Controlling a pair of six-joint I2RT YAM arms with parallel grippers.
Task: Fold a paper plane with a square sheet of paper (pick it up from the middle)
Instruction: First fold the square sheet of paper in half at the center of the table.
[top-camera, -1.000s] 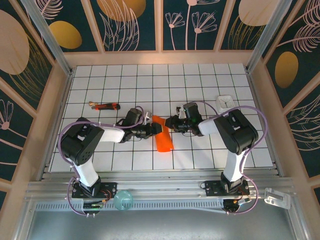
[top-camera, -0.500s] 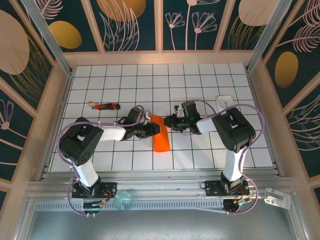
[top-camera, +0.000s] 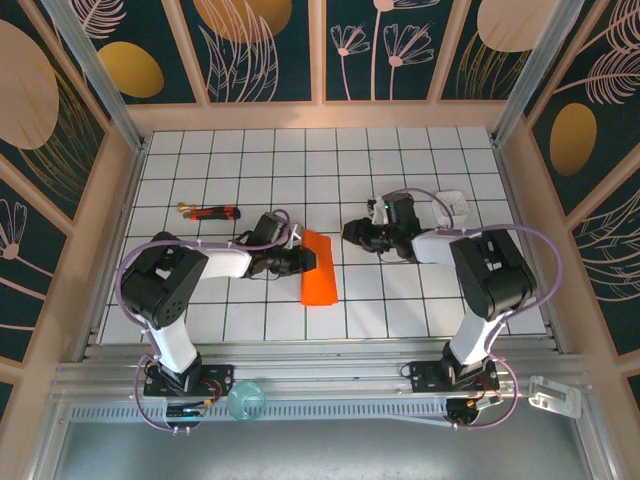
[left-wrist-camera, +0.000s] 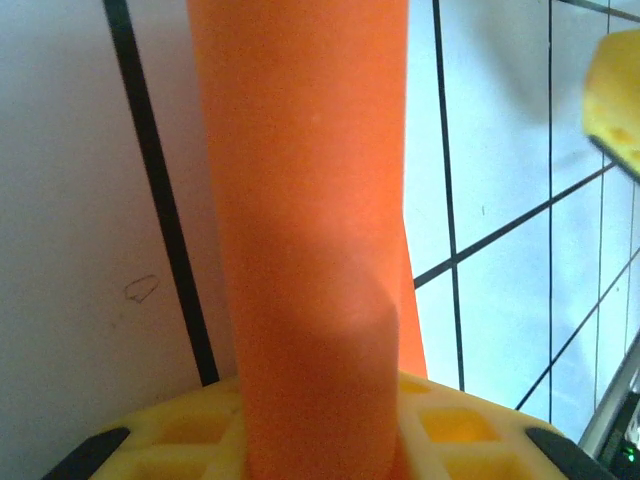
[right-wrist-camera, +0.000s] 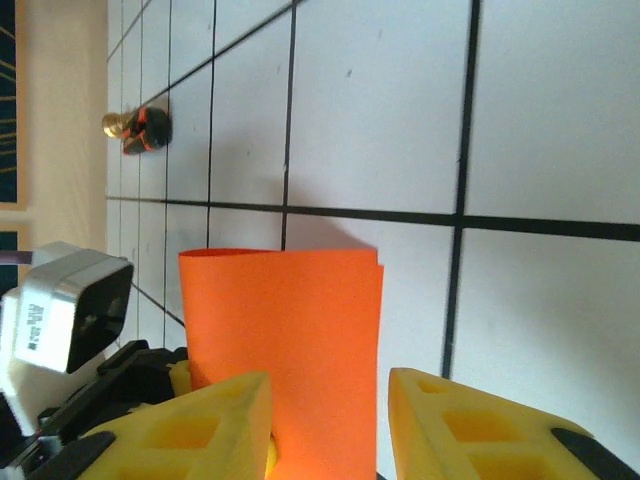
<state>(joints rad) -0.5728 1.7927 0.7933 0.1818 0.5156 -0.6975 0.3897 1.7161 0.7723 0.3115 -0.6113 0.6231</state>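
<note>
A white table ruled in black grid lines sits inside walls of dark floral panels. Near its middle is the orange-red sheet of paper, already folded into a long narrow band that runs toward and away from the arms' bases. The left gripper sits at the band's left edge. In the left wrist view the paper runs straight over its yellow fingers and hides the gap between them, so it cannot be told whether the gripper is clamped on the paper. The right gripper hovers just beside the band's far right corner, jaws parted with nothing between them. The paper looks feather-light and limp, thin enough to bow, slide on the smooth tiles or crumple under a hard pinch, though the doubled layers should stiffen it along the fold. A sensible hold would be a gentle pinch on a folded edge near mid-length, where the layers stay together; a loose corner would likely splay.
</note>
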